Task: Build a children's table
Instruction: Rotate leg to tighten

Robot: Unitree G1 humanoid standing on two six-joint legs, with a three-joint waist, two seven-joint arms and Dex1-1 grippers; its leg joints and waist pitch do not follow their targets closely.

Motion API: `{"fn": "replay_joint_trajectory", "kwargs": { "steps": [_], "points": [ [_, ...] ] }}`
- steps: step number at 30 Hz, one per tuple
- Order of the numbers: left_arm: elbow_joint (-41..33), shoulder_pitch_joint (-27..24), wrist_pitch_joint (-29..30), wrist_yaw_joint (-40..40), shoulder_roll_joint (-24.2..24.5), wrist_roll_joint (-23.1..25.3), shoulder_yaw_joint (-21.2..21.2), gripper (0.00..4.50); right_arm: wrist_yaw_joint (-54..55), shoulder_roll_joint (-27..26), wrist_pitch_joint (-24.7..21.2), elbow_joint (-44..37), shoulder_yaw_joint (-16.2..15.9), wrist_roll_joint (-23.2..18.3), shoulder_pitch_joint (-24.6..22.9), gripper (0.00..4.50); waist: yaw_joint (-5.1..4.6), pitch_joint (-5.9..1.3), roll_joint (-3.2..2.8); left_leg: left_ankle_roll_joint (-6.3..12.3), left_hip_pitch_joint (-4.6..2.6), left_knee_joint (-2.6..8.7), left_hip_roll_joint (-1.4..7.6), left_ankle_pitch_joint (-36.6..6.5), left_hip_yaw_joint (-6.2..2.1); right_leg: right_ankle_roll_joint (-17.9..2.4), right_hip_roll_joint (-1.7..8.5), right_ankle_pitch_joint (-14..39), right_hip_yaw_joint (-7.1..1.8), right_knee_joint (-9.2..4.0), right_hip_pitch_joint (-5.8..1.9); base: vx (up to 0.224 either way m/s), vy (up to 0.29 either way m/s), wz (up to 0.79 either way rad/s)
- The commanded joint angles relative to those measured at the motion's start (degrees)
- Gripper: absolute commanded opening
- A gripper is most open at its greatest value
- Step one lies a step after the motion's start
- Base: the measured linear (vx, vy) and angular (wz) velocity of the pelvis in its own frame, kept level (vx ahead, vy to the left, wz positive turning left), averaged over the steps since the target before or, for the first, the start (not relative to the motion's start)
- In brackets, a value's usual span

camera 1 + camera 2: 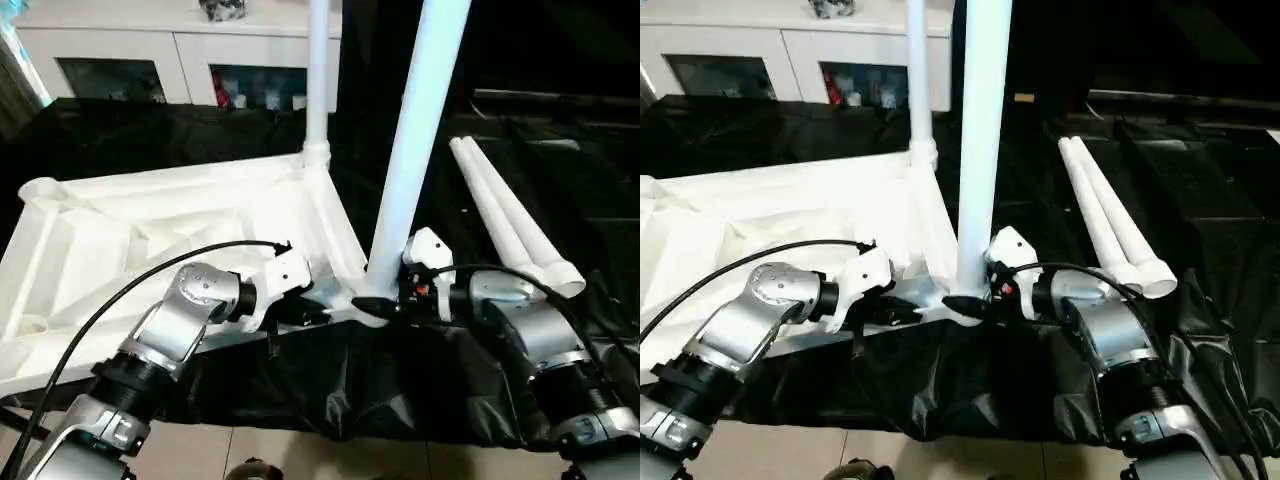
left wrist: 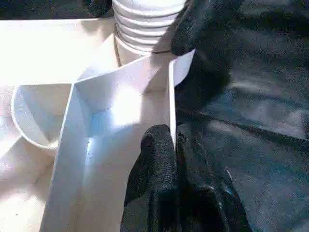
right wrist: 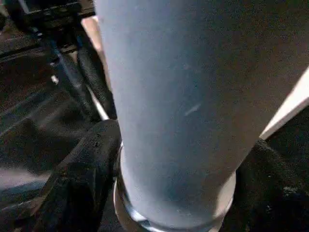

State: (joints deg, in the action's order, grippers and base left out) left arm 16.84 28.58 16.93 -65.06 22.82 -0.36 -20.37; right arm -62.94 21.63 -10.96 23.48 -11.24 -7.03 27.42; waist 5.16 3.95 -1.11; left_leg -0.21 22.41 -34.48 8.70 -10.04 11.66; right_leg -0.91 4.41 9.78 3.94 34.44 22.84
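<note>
The white table top [image 1: 150, 230] lies upside down on black cloth, ribbed underside up. One white leg [image 1: 317, 80] stands upright in its far corner socket. A second leg [image 1: 420, 130] rises, slightly tilted, from the near corner socket. My right gripper [image 1: 378, 305] is at this leg's base, with a black finger pressed against each side of the tube [image 3: 174, 121]. My left gripper [image 2: 173, 137] is shut on the thin rim wall [image 2: 170, 96] of the table top, just beside that socket. Two loose legs [image 1: 510, 220] lie side by side to the right.
A black cloth [image 1: 380, 390] covers the work surface and hangs over its near edge above the tiled floor [image 1: 300, 455]. A white cabinet [image 1: 180, 50] with glass doors stands behind. A black cable [image 1: 120, 300] loops over my left forearm.
</note>
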Motion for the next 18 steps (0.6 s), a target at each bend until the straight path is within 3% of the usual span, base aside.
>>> {"fn": "replay_joint_trajectory", "kwargs": {
  "steps": [1, 5, 11, 14, 17, 18],
  "points": [
    [-2.7, 0.1, -1.3, -2.4, -1.0, -1.4, -2.5, 0.0, -1.9, -0.3, -0.1, -2.3, -2.6, -0.4, 0.1, 3.06, -0.12, -4.29, 0.3, 1.43, -1.8, 4.28, 5.1, -13.8, -2.43, -13.0, 5.15, 15.7, -3.22, -4.07, -2.23, 0.0, 0.0, 0.0],
    [-2.3, 0.2, -1.5, -2.1, -0.8, -1.1, -2.5, 0.0, -2.0, -0.4, 0.1, -2.3, -2.9, 0.2, -0.2, 2.75, -0.14, -4.35, 0.29, 1.13, -1.76, 4.26, 5.04, -13.7, -2.48, -12.8, 5.15, 16.1, -3.21, -4.1, -2.24, 0.0, 0.0, 0.0],
    [-1.5, 0.6, -1.3, -0.6, -1.8, -0.4, -1.8, 0.0, -0.4, -1.2, -0.2, -3.0, -3.3, 0.9, -1.1, 2.68, -0.1, -4.47, 0.29, 1.31, -1.75, 4.19, 5.01, -13.0, -2.46, -13.0, 5.12, 14.8, -3.21, -3.95, -2.28, 0.0, 0.0, 0.0],
    [0.1, 1.5, -0.7, 2.8, -3.5, 0.2, -0.9, 0.0, 5.5, -3.4, -0.1, -1.8, -2.3, 2.0, -1.4, 2.68, -0.3, -4.28, 0.24, 0.99, -1.72, 4.23, 4.91, -13.5, -2.44, -13.0, 5.1, 15.6, -3.22, -4.15, -2.14, 0.0, 0.0, 0.0],
    [4.3, 4.2, 1.8, 11.1, -7.6, 1.8, 0.8, 0.0, 21.3, -8.9, -0.3, 4.1, 1.6, 4.6, 0.2, 2.67, -0.72, -4.13, 0.31, -0.58, -1.91, 4.29, 4.72, -15.8, -2.62, -11.7, 5.23, 20.8, -3.12, -4.69, -2.01, 0.0, 0.0, 0.0],
    [6.0, 5.3, 3.1, 14.4, -9.3, 2.4, 1.5, 0.0, 25.9, -10.8, -0.4, 5.9, 2.9, 4.8, 0.8, 2.67, -0.97, -4.0, 0.26, -1.56, -2.2, 4.41, 4.72, -17.2, -2.74, -11.1, 5.2, 23.2, -3.11, -5.01, -1.65, 0.0, 0.0, 0.0]
  ]
}}
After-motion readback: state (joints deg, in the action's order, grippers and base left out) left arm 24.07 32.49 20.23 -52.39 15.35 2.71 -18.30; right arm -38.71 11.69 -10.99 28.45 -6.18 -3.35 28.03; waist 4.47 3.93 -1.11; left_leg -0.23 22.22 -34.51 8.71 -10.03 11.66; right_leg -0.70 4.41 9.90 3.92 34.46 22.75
